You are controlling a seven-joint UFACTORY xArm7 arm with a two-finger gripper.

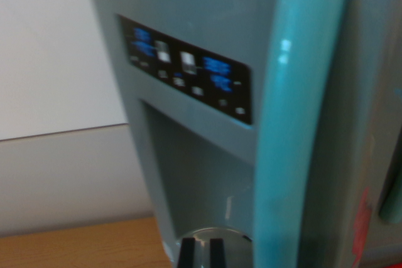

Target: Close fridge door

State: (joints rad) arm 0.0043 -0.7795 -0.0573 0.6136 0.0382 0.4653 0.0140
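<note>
Because the picture is blurry, I cannot tell if the gripper (202, 252) at the bottom middle is clenched or released. The fridge door (188, 142) fills the middle, its handle (295, 123) at right. Pushing crooked, it could slip off.

- A kitchen-style setup, possibly a toy or mock-up one.
- A teal fridge door (188, 155) with dispenser panel (188, 70) and handle (295, 123).
- Wooden surface (81, 246), plain white wall (50, 48).
</note>
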